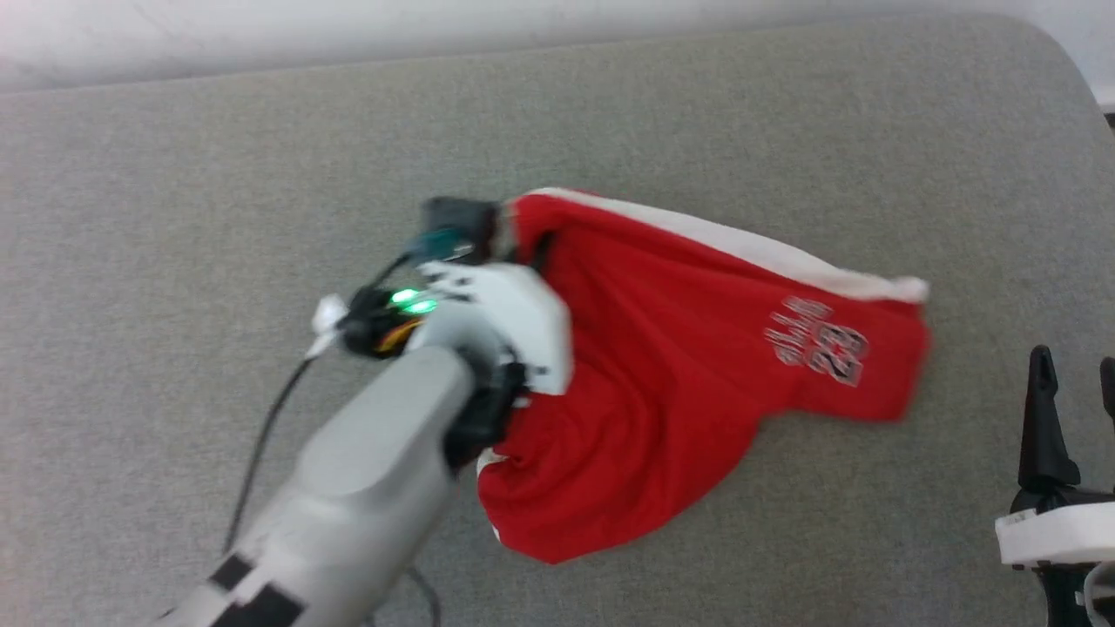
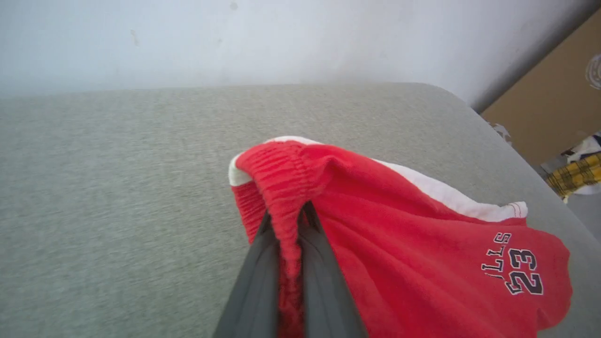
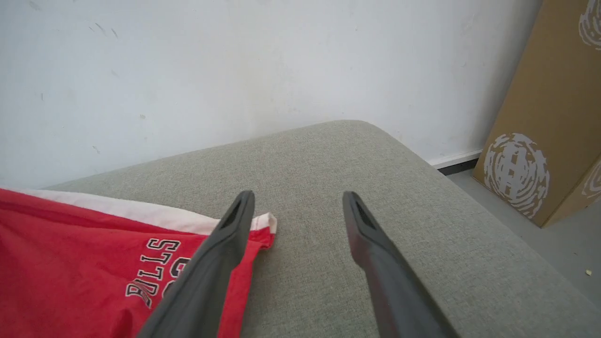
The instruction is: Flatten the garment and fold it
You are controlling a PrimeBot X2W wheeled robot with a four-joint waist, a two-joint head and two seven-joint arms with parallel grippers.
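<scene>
Left wrist view: "LLS 23" reads on crumpled bright red soft-fabric shorts point(image 2: 399, 234), white side stripe point(image 2: 450, 195); left gripper point(image 2: 287, 219) pinches waistband point(image 2: 281, 173), right gripper point(image 3: 298, 199) fingers spread.

The left gripper point(image 2: 287, 212) has its two dark fingers point(image 2: 256, 281) drawn together. A ridge of the garment point(image 2: 399, 244) at its gathered waistband is pinched between them, filling the narrow gap from the tips back towards the base. Behind the fingers, the white wrist housing point(image 1: 518, 318) shows two green lights, and the pale grey forearm point(image 1: 375, 479) slants away from it. The right gripper point(image 3: 298, 197) has its fingers spread wide apart, tips free and pointing up the head view.
</scene>
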